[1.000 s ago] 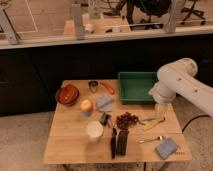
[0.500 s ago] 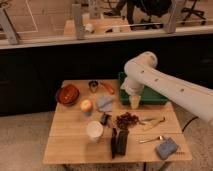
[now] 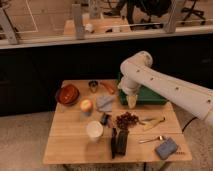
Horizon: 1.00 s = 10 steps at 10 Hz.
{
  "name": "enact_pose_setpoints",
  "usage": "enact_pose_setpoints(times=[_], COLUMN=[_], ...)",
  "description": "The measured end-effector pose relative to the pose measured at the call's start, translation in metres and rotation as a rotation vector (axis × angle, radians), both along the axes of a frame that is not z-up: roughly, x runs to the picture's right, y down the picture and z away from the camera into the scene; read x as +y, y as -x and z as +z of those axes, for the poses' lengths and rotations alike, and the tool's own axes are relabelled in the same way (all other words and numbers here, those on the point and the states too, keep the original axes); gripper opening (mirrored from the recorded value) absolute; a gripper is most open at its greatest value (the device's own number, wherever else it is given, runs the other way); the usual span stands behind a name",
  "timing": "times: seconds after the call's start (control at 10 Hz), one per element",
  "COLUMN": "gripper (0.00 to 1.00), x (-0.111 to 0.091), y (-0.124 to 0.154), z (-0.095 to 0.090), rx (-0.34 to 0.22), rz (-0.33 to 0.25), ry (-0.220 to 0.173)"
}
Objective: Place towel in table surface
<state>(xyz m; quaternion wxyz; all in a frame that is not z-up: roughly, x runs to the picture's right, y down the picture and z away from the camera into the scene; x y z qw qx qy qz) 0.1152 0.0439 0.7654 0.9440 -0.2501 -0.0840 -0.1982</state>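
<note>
Wooden worktop [image 3: 70,150] is found crowded and is set before a dark low wall. The gripper [image 3: 131,101] is located well above the rear right part of the worktop, at the front edge of the green bin [image 3: 150,96]. Whether it is spread or closed cannot be determined, but nothing is held. The towel [image 3: 105,103], a crumpled grey-blue cloth, is seen lying on the worktop beside the gripper, between the bin and the apple [image 3: 86,105]. It appears to be apart from the gripper.

Hazards are judged as follows:

- **Slipping:** Only a single fold of the soft cloth may be pinched, so it could slip free when lifted.
- **Rolling:** The apple is nearly touched by the towel's edge. If the cloth were dragged rather than lifted, the apple could be set rolling toward the red bowl [image 3: 67,94] or off the edge.
- **Snagging:** The bin wall would be cleared by a sideways move made at this height.
- **Little bare wood:** The dark bunch of fruit [image 3: 126,120] and the white cup [image 3: 94,130] stand near, so the towel could be laid over them or the cup tipped.
</note>
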Motion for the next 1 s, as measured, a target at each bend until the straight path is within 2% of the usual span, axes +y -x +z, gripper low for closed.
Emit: enact_pose_setpoints(times=[0.3, 0.5, 0.7, 1.0], gripper=[0.80, 0.80, 0.80, 0.80], x=[-0.001, -0.008, -0.015, -0.015], y=[0.001, 0.020, 0.037, 0.071], z=[0.004, 0.029, 0.064, 0.104], rx=[-0.006, -0.035, -0.042, -0.083], rz=[-0.001, -0.033, -0.061, -0.085], ry=[0.001, 0.006, 0.005, 0.021])
